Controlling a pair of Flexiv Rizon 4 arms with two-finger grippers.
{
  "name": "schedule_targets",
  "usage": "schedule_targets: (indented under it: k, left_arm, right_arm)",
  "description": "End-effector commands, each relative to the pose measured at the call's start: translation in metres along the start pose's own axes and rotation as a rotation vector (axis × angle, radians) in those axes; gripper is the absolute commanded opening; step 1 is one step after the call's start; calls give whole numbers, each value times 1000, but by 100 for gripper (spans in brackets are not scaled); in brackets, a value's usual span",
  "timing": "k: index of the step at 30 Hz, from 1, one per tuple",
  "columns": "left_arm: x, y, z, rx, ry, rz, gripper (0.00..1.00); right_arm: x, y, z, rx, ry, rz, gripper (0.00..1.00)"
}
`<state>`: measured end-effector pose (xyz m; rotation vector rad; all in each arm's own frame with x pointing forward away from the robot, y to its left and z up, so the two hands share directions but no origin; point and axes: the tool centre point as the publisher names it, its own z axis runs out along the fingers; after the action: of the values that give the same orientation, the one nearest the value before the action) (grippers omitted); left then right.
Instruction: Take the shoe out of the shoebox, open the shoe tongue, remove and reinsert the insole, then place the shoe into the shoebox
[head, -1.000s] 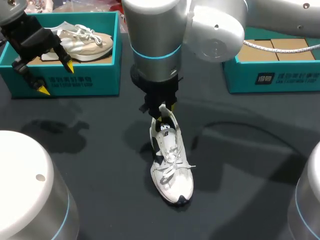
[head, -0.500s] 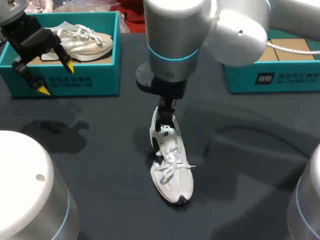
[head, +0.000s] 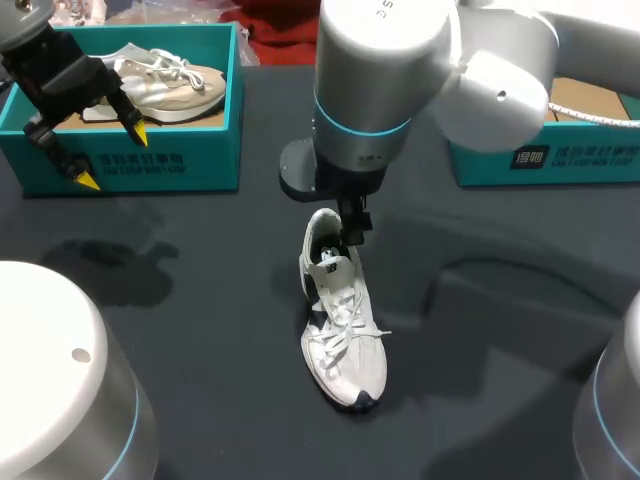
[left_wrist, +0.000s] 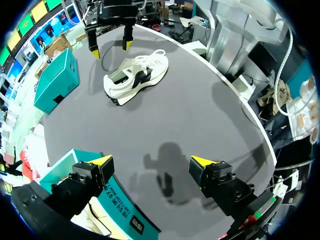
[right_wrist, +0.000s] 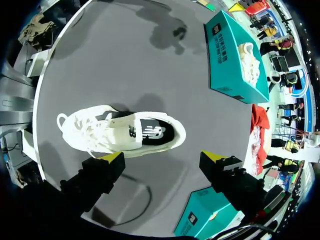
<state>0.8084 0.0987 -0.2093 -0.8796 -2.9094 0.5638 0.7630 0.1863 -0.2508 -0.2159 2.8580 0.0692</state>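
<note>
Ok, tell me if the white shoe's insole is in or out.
In. The right wrist view looks into the white shoe: the dark insole lies flat inside its opening.

Dark grey table (head: 190, 330), matte, with soft shadows on it near the left edge and right of the middle. A teal box (head: 180, 160) stands at the table's far left corner. Its top is open and its front wall carries dark print. A beige sneaker (head: 172, 88) lies inside with its toe toward the box's right wall, a pale sole and loose white laces on top. Heel end hidden. Can't tell whether it sits upright or tilted.
</note>
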Motion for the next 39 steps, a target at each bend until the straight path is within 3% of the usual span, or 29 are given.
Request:
schedule_targets:
  k: [1, 12, 28, 39]
  left_arm:
    - [-1, 1, 0, -1, 2, 0, 100]
    - [-1, 1, 0, -1, 2, 0, 100]
    - [-1, 1, 0, -1, 2, 0, 100]
    - [-1, 1, 0, -1, 2, 0, 100]
  right_arm:
    - [-16, 4, 18, -15, 41, -13, 100]
    - [-34, 11, 52, -45, 122, -40, 100]
    - [-36, 15, 105, -1, 177, -28, 100]
    - [-30, 10, 128, 11, 159, -35, 100]
